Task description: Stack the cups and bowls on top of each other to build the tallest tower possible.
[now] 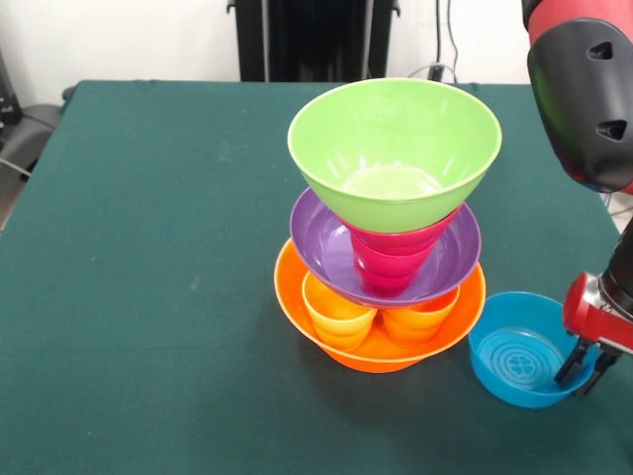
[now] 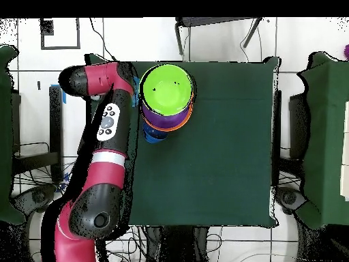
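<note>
Green cloth covers the surface [image 1: 148,297], on which one tower [image 1: 391,237] stands near the middle: one orange bowl [image 1: 297,302] at the base holding two cups, yellow [image 1: 336,315] and orange [image 1: 420,322], then one purple bowl [image 1: 321,242], one red cup [image 1: 391,262] and one lime green bowl [image 1: 396,148] on top. One light blue bowl [image 1: 519,361] sits just beside the base, its ringed floor bearing no legible writing. Over its rim the tool [image 1: 586,374] hangs from the arm [image 1: 584,89] with dark fingers slightly parted, gripping the rim.

A multicoloured tower of glossy plastic bowls and cups [image 1: 381,237] stands mid-table, lime green bowl [image 1: 394,150] topmost. The red gripper [image 1: 586,368] straddles the right rim of the light blue ringed bowl [image 1: 514,361], right of the tower.
</note>
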`<state>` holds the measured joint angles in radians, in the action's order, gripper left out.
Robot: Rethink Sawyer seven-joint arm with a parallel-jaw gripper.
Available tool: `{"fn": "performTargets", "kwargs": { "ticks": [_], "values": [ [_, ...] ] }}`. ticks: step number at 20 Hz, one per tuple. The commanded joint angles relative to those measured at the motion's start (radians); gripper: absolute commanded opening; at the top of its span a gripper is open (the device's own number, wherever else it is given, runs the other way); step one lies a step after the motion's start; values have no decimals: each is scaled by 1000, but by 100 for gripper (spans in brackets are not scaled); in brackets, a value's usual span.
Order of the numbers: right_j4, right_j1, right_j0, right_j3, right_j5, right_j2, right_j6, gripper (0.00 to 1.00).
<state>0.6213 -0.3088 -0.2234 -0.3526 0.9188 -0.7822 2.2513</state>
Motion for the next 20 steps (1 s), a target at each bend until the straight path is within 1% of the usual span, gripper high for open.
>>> {"fn": "performTargets", "kwargs": {
  "ticks": [1,8,10,20],
  "values": [
    [11,-57,-21,-19,143,121,25,0],
    [33,-49,-37,-20,178,121,68,0],
    [48,-36,-48,-28,204,134,85,0],
    [111,-13,-67,-6,304,113,132,0]
  ]
}}
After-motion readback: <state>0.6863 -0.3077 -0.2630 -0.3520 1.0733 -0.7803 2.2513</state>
